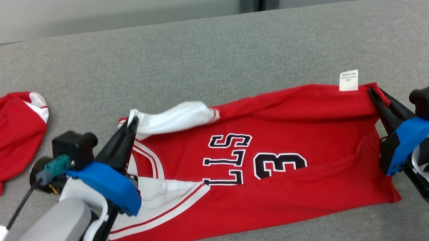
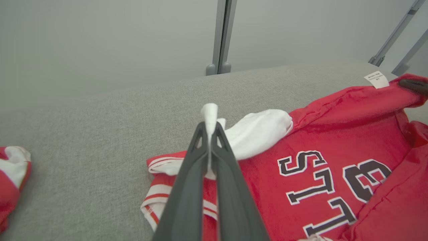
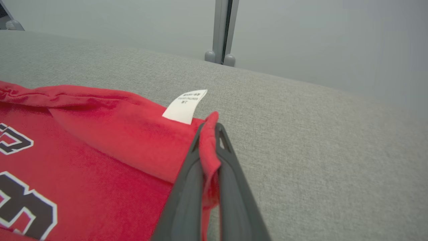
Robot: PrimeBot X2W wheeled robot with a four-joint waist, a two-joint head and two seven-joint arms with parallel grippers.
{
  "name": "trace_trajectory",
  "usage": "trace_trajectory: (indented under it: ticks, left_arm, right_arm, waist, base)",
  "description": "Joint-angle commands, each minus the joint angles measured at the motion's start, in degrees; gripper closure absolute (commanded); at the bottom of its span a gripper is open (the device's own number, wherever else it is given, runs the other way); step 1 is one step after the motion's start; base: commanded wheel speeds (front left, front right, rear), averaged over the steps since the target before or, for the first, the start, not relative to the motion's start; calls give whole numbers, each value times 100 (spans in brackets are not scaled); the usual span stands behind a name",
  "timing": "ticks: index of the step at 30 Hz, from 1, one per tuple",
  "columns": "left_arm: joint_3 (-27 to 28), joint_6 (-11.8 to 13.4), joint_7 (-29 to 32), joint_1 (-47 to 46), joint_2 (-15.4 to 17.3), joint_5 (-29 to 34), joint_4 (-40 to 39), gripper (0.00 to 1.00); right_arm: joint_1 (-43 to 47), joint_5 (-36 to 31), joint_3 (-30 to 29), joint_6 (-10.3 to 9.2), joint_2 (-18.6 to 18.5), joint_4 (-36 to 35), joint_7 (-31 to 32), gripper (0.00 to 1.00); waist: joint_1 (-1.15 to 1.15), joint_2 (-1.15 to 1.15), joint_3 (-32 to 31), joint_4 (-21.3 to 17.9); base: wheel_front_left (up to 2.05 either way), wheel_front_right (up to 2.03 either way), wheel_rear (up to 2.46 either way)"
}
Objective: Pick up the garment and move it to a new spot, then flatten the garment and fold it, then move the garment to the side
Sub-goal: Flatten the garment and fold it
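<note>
Left pincer [image 1: 132,124] pinches jersey [image 1: 301,126] white trim; right pincer [image 1: 373,93] pinches corner. Reads "LLS 3"; tag [image 1: 348,80] illegible.

The garment [image 1: 297,192] is soft, matt cloth with a faint nap. Coarse grey woven fabric covers the table [image 1: 206,56]. The left gripper [image 1: 132,122] and right gripper [image 1: 372,92] have matt dark plastic fingers.
</note>
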Motion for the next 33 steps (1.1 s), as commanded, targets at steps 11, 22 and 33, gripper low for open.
trace_trajectory:
  ticks: [11,22,33]
  left_arm:
    - [120,555,-168,1008,301,-205,-982,100]
    - [295,948,-245,1717,312,-239,-1051,0]
    - [1703,1357,-269,2320,-53,716,-1402,0]
  right_arm:
    - [390,-110,-47,3,39,205,-570,100]
    - [802,-137,-221,3,259,274,-1062,0]
    - [1054,-105,-464,3,306,-144,-1140,0]
  waist:
    - [1,0,-267,91]
    - [1,0,-529,57]
    - [1,0,-627,41]
  base:
    - [0,0,0]
    - [0,0,0]
    - [0,0,0]
